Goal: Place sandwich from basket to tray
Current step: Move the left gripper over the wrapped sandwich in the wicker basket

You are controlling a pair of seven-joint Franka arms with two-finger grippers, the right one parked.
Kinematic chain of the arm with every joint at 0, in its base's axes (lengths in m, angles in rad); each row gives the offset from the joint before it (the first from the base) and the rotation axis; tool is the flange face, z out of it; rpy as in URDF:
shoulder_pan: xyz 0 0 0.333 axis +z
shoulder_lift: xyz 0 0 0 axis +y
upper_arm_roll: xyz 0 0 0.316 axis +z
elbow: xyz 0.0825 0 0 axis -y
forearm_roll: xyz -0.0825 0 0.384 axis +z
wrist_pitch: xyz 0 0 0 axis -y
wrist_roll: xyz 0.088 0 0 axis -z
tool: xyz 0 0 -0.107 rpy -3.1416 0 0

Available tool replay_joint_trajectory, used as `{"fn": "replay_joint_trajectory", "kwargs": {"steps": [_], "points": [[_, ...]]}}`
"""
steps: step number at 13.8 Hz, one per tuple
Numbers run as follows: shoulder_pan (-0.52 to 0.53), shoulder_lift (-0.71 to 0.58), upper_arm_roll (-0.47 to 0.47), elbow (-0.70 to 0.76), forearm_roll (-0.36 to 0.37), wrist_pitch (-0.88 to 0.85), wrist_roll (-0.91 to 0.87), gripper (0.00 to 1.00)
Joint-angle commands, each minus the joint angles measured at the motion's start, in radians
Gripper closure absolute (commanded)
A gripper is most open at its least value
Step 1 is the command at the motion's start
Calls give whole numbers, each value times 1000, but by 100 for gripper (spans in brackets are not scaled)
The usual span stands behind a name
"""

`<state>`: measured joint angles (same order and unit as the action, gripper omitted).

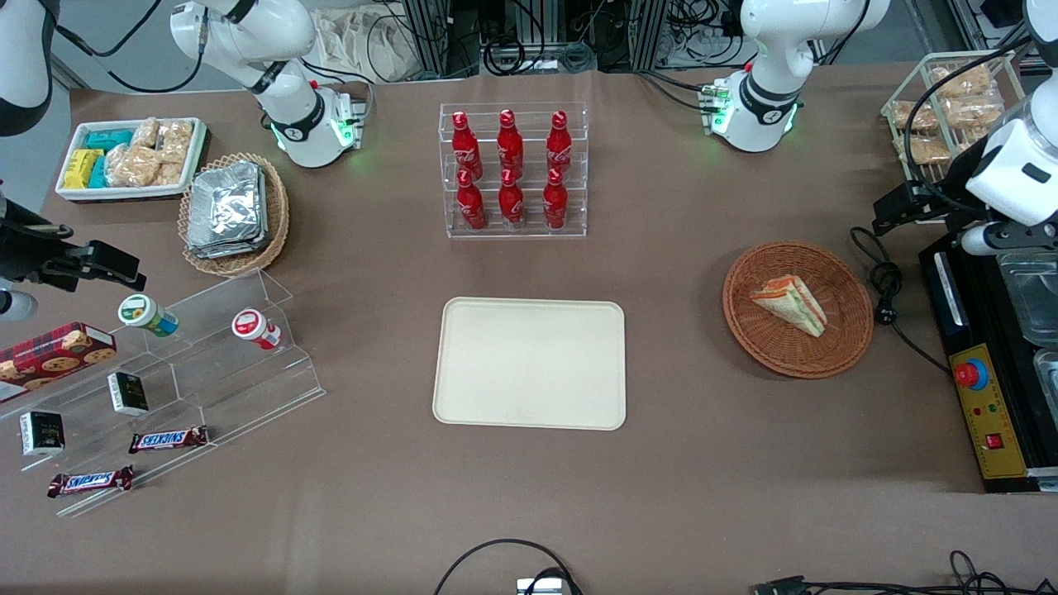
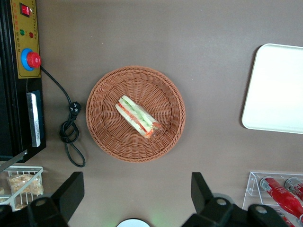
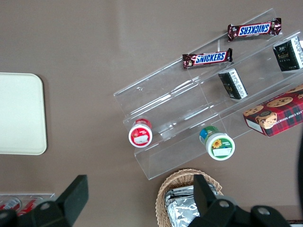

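Down at six o'clock from the bottle rack (image 1: pixel 513 171), nearest the front camera, sits the tray (image 1: pixel 530 364), flat on the brown table (image 1: pixel 702 463). Out at three o'clock from it, toward the working arm's end, the basket (image 1: pixel 798 308) holds the sandwich (image 1: pixel 789 304), lying on the weave with its striped cut edge showing. Up high, the gripper (image 2: pixel 135 198) hangs over the table just off the basket's rim, fingers (image 2: pixel 71 191) spread wide apart, nothing between them.
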<state>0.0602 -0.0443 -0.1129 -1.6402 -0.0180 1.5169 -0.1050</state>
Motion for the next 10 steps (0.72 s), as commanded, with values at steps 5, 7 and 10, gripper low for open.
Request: {"fn": "replay_joint_trajectory", "kwargs": {"steps": [5, 7, 10], "points": [[-7, 38, 4, 36, 10, -32, -53, 0], [-10, 52, 1, 22, 62, -20, -61, 0], [-13, 31, 1, -79, 64, 58, -128, 0]]}}
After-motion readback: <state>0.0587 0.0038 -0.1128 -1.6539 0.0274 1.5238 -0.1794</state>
